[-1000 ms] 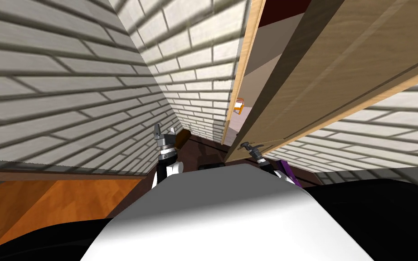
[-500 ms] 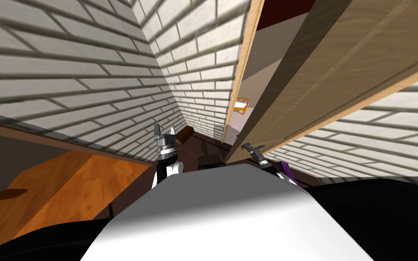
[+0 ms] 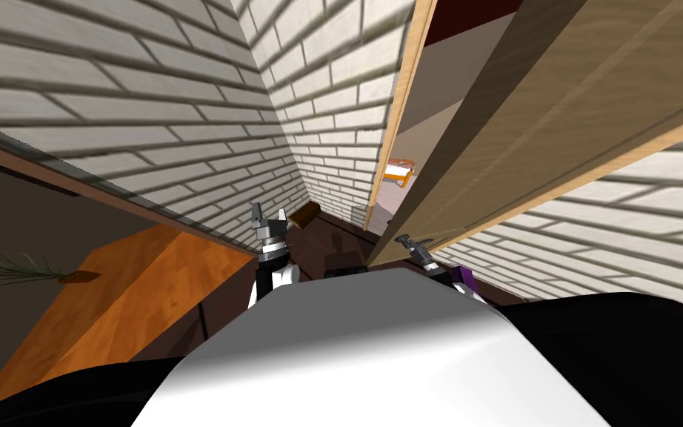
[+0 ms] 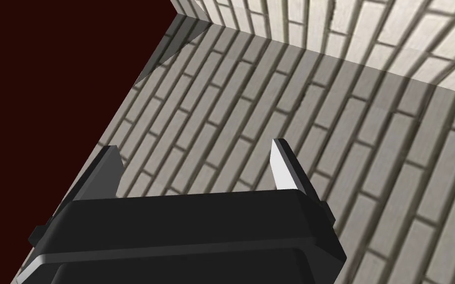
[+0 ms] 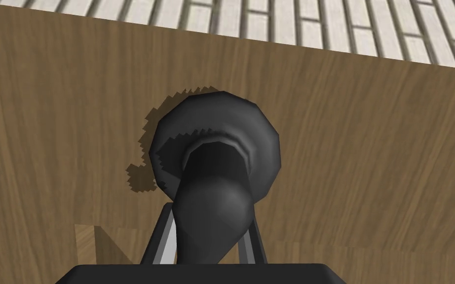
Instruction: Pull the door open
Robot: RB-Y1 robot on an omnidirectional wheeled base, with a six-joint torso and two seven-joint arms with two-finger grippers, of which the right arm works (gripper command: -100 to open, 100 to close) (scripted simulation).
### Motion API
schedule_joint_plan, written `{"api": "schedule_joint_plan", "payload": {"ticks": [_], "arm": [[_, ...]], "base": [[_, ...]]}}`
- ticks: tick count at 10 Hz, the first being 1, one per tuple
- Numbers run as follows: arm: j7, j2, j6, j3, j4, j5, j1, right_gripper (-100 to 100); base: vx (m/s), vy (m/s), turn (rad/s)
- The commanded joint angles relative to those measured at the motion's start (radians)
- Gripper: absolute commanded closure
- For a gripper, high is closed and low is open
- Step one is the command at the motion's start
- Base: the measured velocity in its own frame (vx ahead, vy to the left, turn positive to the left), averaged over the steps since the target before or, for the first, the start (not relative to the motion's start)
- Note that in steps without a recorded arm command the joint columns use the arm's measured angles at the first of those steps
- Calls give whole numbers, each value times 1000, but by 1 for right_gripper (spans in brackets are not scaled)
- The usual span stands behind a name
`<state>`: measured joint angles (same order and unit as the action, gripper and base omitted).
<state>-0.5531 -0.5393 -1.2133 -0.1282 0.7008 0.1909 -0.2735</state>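
A light brown wooden door (image 3: pixel 540 126) stands partly open, swung toward me, with a gap along its left edge. Its dark grey handle (image 5: pixel 215 197) juts from a round base plate (image 5: pixel 221 128) on the door face (image 5: pixel 369 148). My right gripper (image 5: pixel 207 241) is shut on the handle, its thin fingers (image 5: pixel 160 239) pressing both sides. In the head view the right gripper (image 3: pixel 405 242) sits at the door's lower edge. My left gripper (image 3: pixel 267 217) is held up near the brick wall, open and empty; its fingers (image 4: pixel 283 165) stand apart.
White brick walls (image 3: pixel 147 133) close in on the left and on the right (image 3: pixel 614 215). An orange wooden surface (image 3: pixel 132 289) lies at lower left, with a plant sprig (image 3: pixel 7 267) beside it. Through the gap shows a pale floor and a small orange item (image 3: pixel 398 173).
The whole head view has shifted, so I have turned or backed: the left wall and orange surface slid right and up. The door gap looks slightly wider. Both grippers keep their hold and pose.
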Motion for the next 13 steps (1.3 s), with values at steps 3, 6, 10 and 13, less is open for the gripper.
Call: {"api": "schedule_joint_plan", "payload": {"ticks": [3,6,10,13], "arm": [[-1,-11,-39,-9,-41,5,1,100],[-4,-17,-62,-14,-59,9,1,100],[-8,-12,-66,-11,-60,17,1,100],[-9,-16,-79,-14,-76,22,7,100]], "base": [[-200,-69,165],[-198,-75,144],[-150,-48,128],[-168,-74,124]]}}
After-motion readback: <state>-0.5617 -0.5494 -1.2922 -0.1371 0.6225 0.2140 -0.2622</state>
